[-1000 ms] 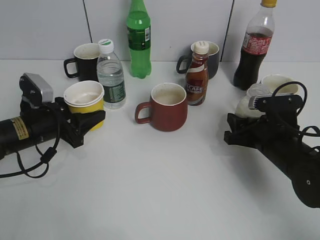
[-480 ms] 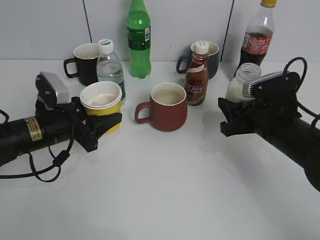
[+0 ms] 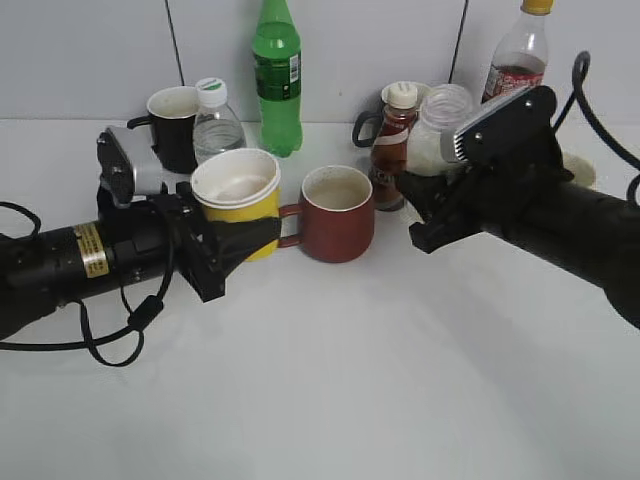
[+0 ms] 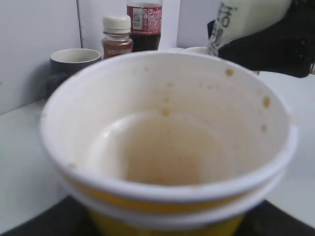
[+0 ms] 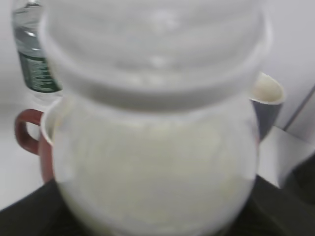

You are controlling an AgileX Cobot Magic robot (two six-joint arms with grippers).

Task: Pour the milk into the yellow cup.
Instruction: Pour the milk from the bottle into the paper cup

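Note:
My left gripper (image 3: 232, 246) is shut on the yellow cup (image 3: 238, 200) and holds it upright above the table, left of the dark red mug. The cup fills the left wrist view (image 4: 167, 147); its white inside is stained brown and holds no liquid. My right gripper (image 3: 425, 205) is shut on the milk bottle (image 3: 436, 130), held upright above the table to the right of the red mug. The bottle has no cap on and fills the right wrist view (image 5: 157, 162). It also shows at the top right of the left wrist view (image 4: 241, 22).
A dark red mug (image 3: 336, 212) stands between the two grippers. Behind it are a brown coffee bottle (image 3: 393, 140), a grey mug (image 3: 372, 125), a cola bottle (image 3: 517, 60), a green bottle (image 3: 277, 75), a water bottle (image 3: 212, 125) and a black mug (image 3: 172, 125).
Both arms have lifted and moved toward the middle. The yellow cup has gone up and right, the milk bottle up and left from beside the white mug.

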